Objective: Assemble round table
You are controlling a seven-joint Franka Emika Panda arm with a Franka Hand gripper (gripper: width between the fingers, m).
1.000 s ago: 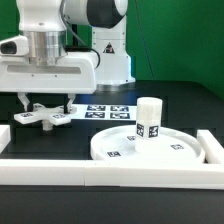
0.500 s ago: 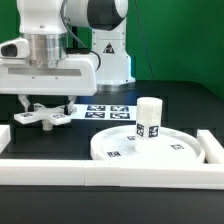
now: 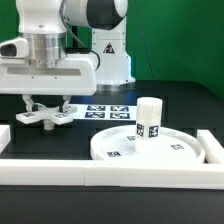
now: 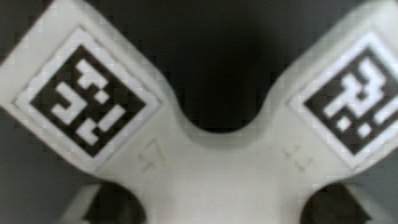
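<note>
My gripper (image 3: 47, 104) is shut on the white cross-shaped foot (image 3: 46, 116) at the exterior view's left, which still stands on the black table. In the wrist view the foot (image 4: 214, 165) fills the picture: two of its arms carry square tags and its hub sits between the dark fingertips (image 4: 111, 205) of my gripper (image 4: 222, 207). The large rimmed disc (image 3: 170, 150) lies flat at the exterior view's right. The short cylindrical leg (image 3: 149, 118) stands upright on its centre, apart from the gripper.
The marker board (image 3: 108, 112) lies on the table behind, between the foot and the disc. White border rails run along the front (image 3: 100, 172), the right (image 3: 212, 146) and the left (image 3: 4, 134). The arm's base (image 3: 112, 55) stands at the back.
The gripper has shut on the cross-shaped foot. The disc and leg have not moved.
</note>
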